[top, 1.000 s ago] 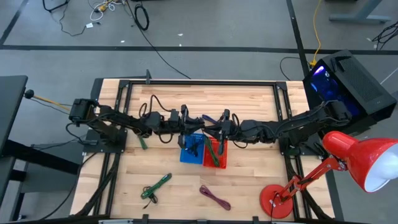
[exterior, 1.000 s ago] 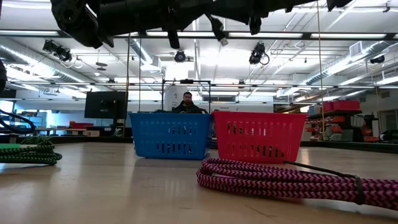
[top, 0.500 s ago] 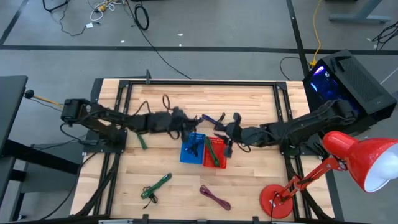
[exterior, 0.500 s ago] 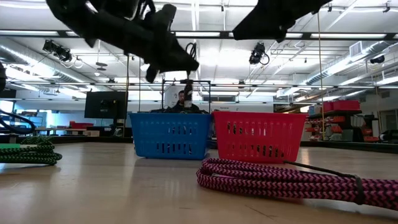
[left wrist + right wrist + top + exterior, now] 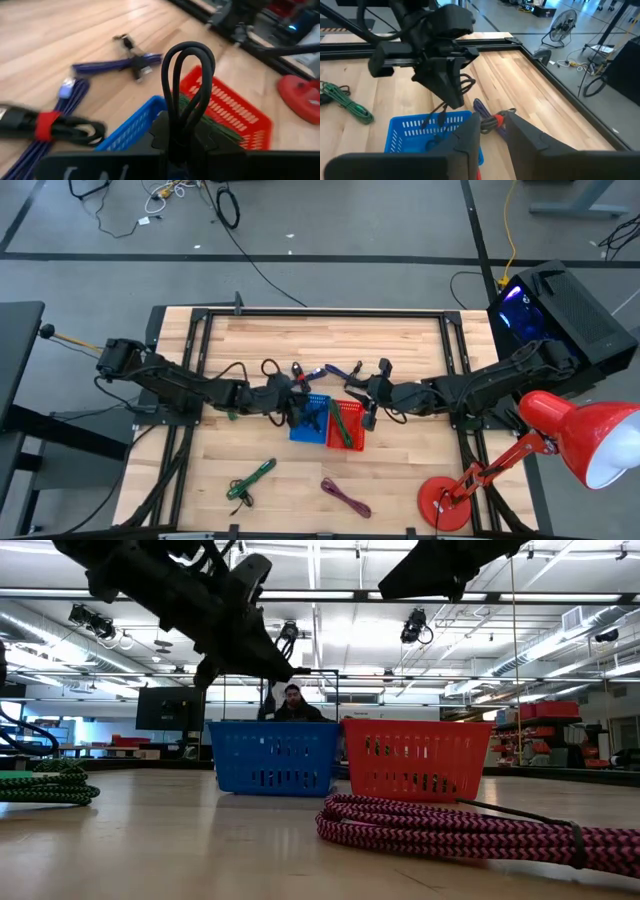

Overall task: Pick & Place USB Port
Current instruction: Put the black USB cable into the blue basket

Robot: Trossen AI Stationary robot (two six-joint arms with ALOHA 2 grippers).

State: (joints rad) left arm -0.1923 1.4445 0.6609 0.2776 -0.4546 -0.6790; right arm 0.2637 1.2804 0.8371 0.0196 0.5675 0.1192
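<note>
L gripper (image 5: pixel 293 402) sits at the blue basket's (image 5: pixel 308 418) rim w/ fingers clamped on a black cable (image 5: pixel 186 80), its loop sticking up past them, prob so it drops straight into the basket. R gripper (image 5: pixel 367 402) hangs over the red basket (image 5: pixel 346 424), fingers apart, holding nothing, likely waiting. The wrist views add what the overhead misses: the cable loop itself.
</note>
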